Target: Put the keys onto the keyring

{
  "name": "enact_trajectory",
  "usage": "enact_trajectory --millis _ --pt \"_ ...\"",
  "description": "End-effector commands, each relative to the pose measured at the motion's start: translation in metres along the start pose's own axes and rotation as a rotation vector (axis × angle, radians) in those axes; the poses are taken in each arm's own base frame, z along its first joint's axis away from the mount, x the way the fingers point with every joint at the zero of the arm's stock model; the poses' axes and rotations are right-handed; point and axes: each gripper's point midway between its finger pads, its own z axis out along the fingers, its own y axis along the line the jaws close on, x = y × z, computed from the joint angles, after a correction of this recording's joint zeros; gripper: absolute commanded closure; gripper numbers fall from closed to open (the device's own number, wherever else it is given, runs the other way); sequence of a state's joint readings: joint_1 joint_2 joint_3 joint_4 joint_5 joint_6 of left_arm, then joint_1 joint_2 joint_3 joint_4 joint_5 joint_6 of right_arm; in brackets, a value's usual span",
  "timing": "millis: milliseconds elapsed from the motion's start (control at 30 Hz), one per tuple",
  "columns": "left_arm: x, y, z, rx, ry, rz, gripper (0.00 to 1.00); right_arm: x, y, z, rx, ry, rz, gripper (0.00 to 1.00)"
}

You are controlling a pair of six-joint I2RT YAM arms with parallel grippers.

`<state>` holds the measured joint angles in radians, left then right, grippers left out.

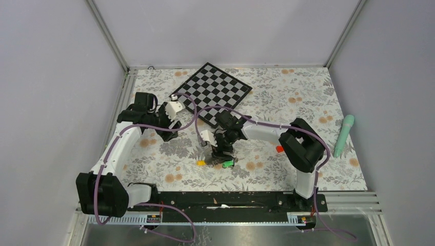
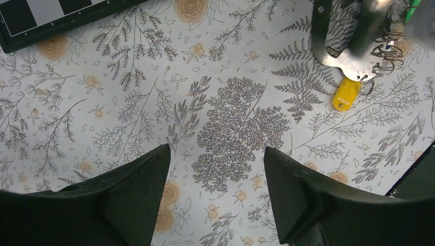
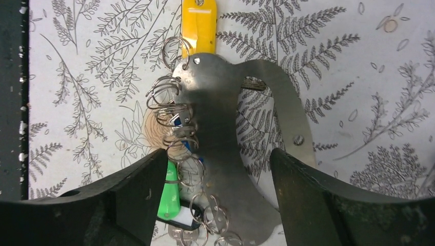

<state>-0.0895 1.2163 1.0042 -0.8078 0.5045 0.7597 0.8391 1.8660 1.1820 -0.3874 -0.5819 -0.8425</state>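
The keyring (image 3: 215, 118) is a flat grey metal loop lying on the flowered cloth, with several small wire rings (image 3: 172, 110) along its near edge. A yellow tag (image 3: 199, 25) lies at its left end. A green tag (image 3: 169, 197), a bit of a blue tag (image 3: 177, 121) and a metal key (image 3: 179, 237) lie by its near side. My right gripper (image 3: 219, 154) is open, its jaws either side of the keyring just above it. In the top view the right gripper (image 1: 224, 151) hides most of the keyring. My left gripper (image 2: 216, 148) is open and empty over bare cloth, left of the keyring (image 2: 354, 61) and the yellow tag (image 2: 346, 95).
A black-and-white checkerboard (image 1: 211, 92) lies at the back centre and shows in the left wrist view (image 2: 31, 20). A teal stick-shaped object (image 1: 344, 136) lies at the right. A small orange thing (image 1: 279, 149) sits by the right arm. A black rail (image 1: 231, 200) runs along the near edge.
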Motion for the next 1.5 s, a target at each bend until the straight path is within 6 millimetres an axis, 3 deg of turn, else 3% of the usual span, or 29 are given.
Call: enact_trajectory --millis 0,167,467,700,967,1267,1467 --pt "-0.007 0.002 -0.002 -0.004 -0.042 0.075 0.26 0.005 0.003 0.008 -0.027 0.076 -0.050 0.20" --pt "-0.010 0.002 -0.001 0.007 -0.050 0.094 0.25 0.018 0.004 0.010 -0.010 0.127 -0.029 0.27" --pt "-0.006 -0.010 0.009 0.079 -0.044 0.134 0.21 0.040 0.015 -0.007 0.037 0.209 0.038 0.61" --pt "-0.004 -0.042 0.025 0.196 -0.045 0.299 0.22 0.047 0.024 -0.031 0.102 0.202 0.106 0.70" --pt "-0.029 -0.055 0.040 0.296 -0.140 0.378 0.25 0.042 0.020 -0.060 0.230 0.127 0.083 0.84" --pt "-0.042 -0.081 0.066 0.379 -0.143 0.392 0.26 0.054 0.010 -0.083 0.294 0.081 0.159 0.88" --pt "-0.041 -0.128 0.084 0.502 -0.111 0.507 0.26 0.062 0.002 -0.124 0.403 -0.010 0.242 0.80"
